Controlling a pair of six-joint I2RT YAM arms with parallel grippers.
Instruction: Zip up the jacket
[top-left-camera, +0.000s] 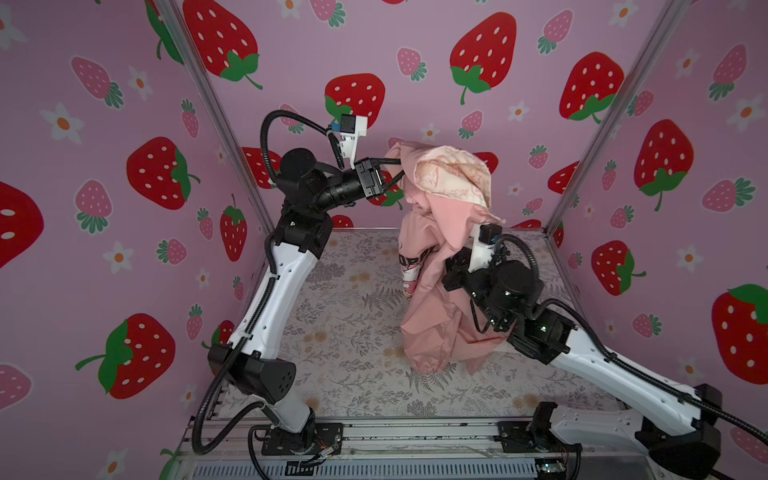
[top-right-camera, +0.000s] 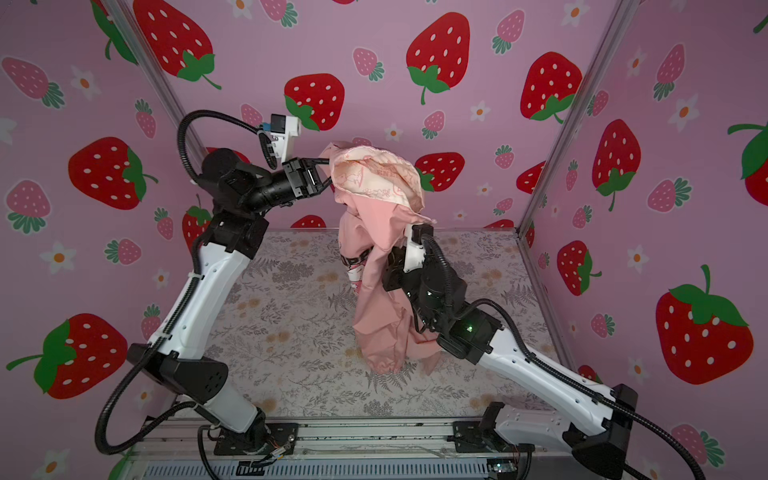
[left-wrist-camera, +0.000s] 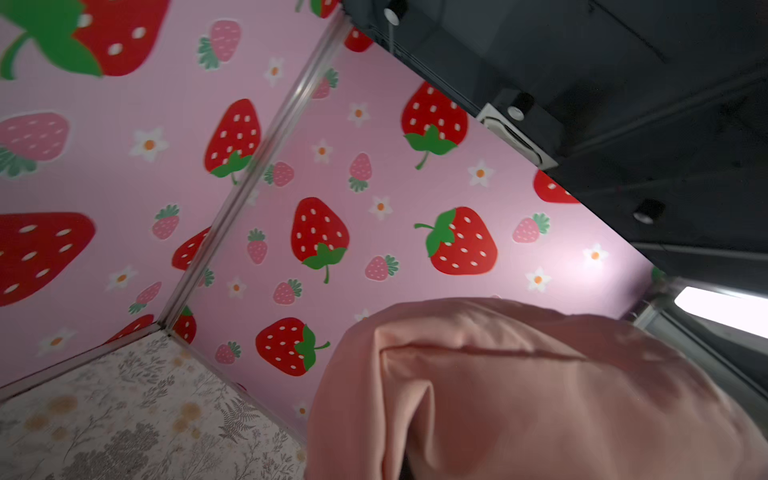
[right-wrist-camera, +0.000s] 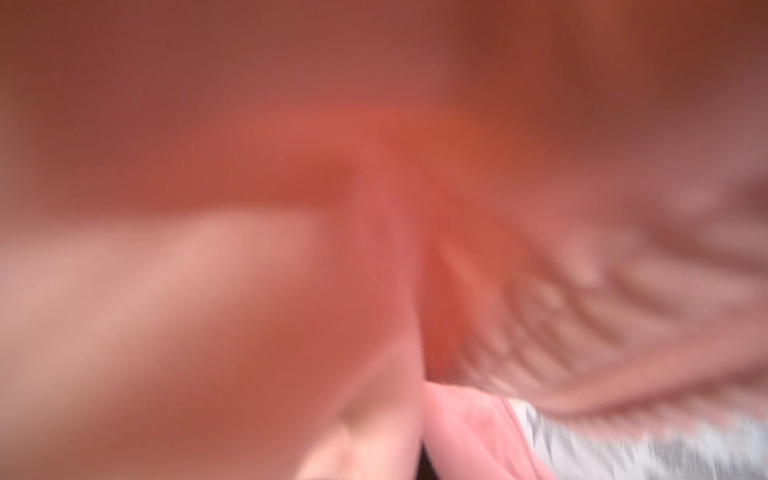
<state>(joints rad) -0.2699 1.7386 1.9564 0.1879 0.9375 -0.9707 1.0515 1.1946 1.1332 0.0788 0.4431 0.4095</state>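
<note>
The jacket (top-left-camera: 440, 257) is light, limp cloth with no stiffness of its own. Expect it to drape, fold and sag wherever it is unsupported; it is not fragile, but smooth cloth may slip from a shallow pinch. Take hold at hems, seams or the front edges beside the zipper, where doubled cloth gives a firmer bite. The zipper itself is not visible in any view. In both top views the jacket hangs as a bunched column near the centre. Its hood (top-left-camera: 449, 170) is uppermost with the cream printed lining turned outward, and a gathered cuff (top-left-camera: 428, 368) reaches down to the tabletop (top-left-camera: 332, 332). The left jaws reach in from the left at the top, far end of the garment; they are clamped on the hood edge and carry its weight. The right jaws enter the cloth from the right at mid-height and are buried in the folds. They are closed down narrow, but whether cloth lies between them cannot be told. The right wrist view shows mostly blurred pink cloth pressed close, with a bit of the patterned tabletop at the lower right.
</note>
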